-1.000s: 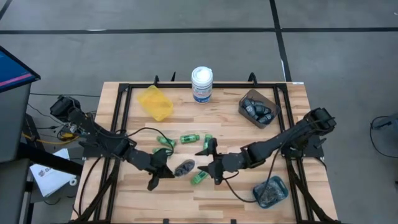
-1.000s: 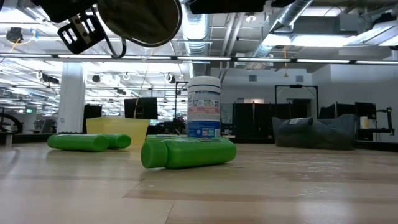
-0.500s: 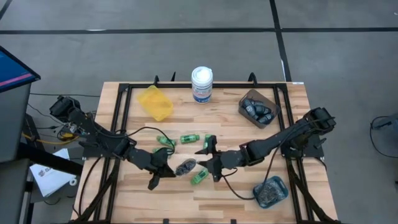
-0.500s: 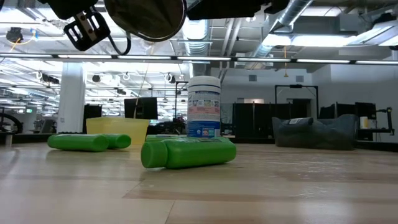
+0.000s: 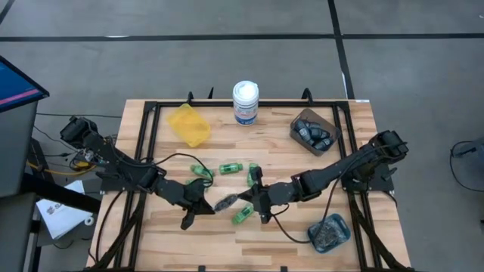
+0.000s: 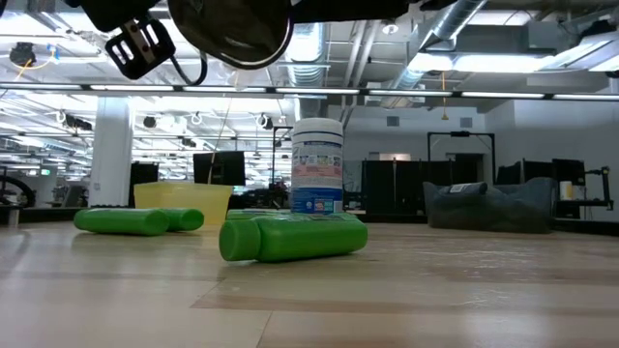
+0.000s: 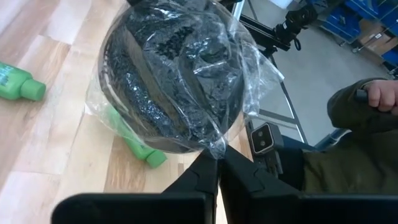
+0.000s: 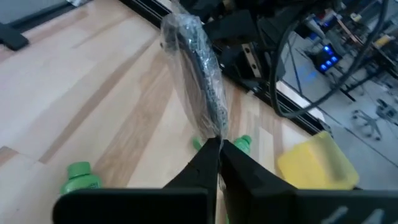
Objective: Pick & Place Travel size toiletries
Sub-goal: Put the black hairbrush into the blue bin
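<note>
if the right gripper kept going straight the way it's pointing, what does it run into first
The wrapped dark disc it is already shut on, then the left gripper pinching the same disc from the opposite side. Depth is hard to judge, but the high view shows nothing else between them.

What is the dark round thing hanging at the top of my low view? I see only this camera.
Observer: A flat dark disc in shiny wrap. The left gripper holds it in the air, fingers shut on the wrap's edge.
Operator: Is the other arm involved?
Observer: Yes. The right gripper is shut on the same disc from the opposite side.
Operator: Where could it go?
Observer: Probably the teal bin, on the right gripper's side of the table. It has dark contents.
</note>
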